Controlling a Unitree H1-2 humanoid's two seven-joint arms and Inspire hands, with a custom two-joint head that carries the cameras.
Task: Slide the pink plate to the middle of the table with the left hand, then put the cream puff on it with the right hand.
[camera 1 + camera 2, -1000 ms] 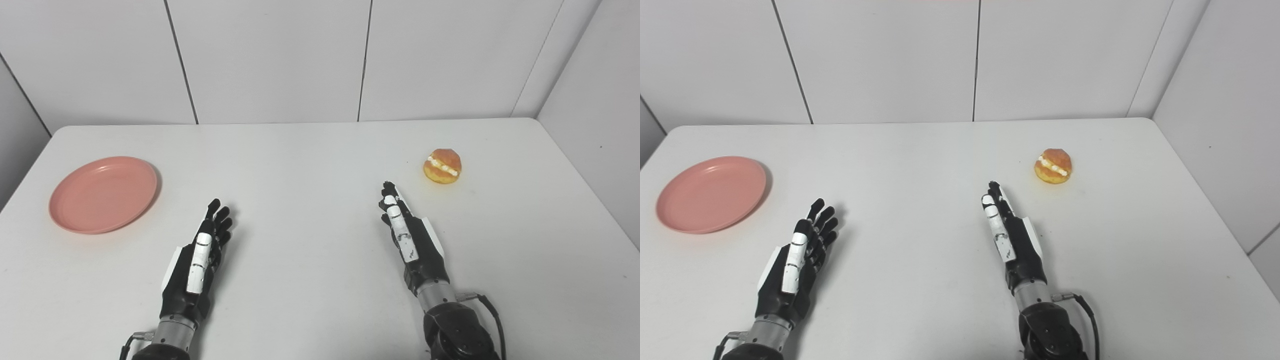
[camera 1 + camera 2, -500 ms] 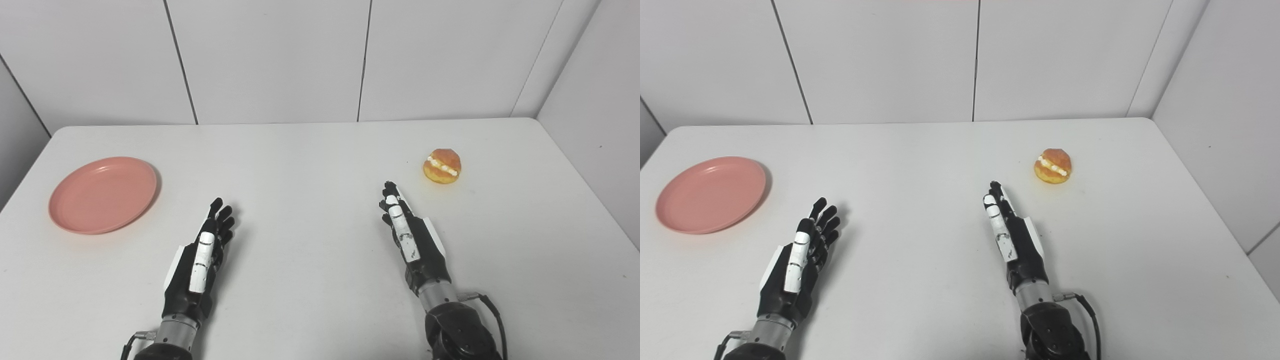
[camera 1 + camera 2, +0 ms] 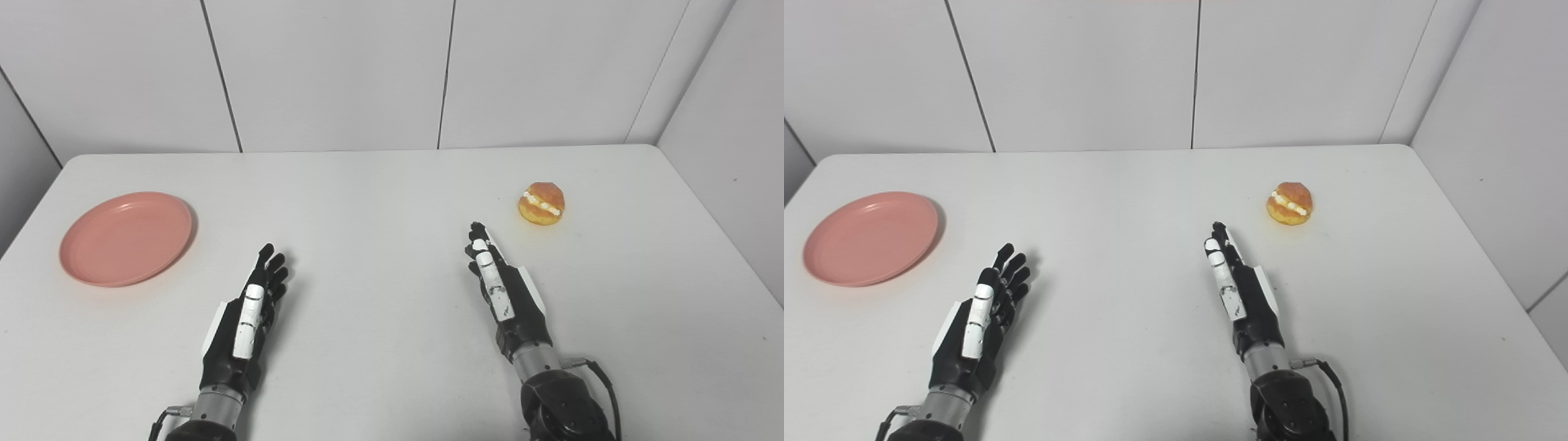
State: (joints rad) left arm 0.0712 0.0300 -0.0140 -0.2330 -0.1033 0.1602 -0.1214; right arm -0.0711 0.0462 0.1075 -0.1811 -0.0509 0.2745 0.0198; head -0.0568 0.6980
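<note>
A pink plate (image 3: 126,237) lies at the table's left side, empty. A cream puff (image 3: 541,203), golden with white cream in its middle, sits at the right side of the table. My left hand (image 3: 245,318) is open and empty, edge-on above the table, to the right of and nearer than the plate, apart from it. My right hand (image 3: 503,289) is open and empty, fingers stretched out, nearer than and left of the cream puff, not touching it.
The white table (image 3: 380,202) has rounded far corners and ends against white wall panels at the back. A wall stands close to the right edge. A black cable (image 3: 603,380) runs by my right wrist.
My left hand has shifted very slightly to the right and nearer. The right hand, plate and cream puff have not moved.
</note>
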